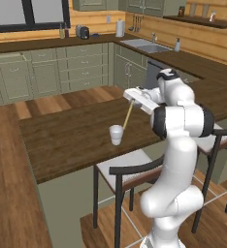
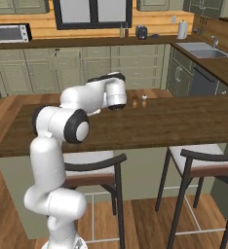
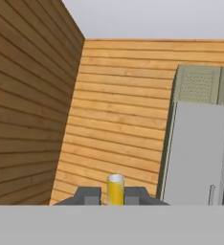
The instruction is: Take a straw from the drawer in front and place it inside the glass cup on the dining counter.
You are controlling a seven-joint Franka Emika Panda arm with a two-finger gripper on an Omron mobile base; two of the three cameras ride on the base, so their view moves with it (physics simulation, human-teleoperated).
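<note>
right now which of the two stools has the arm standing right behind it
The left stool, its dark backrest just in front of the white arm's lower body; the right stool stands apart, further along the dining counter.

From my hand view I see just the top end of the straw (image 3: 115, 189); the rest drops below the frame. In the right base view my own arm hides my gripper. Whether the straw's lower end (image 1: 125, 125) enters the glass cup (image 1: 116, 134) or passes behind it, I cannot tell.
</note>
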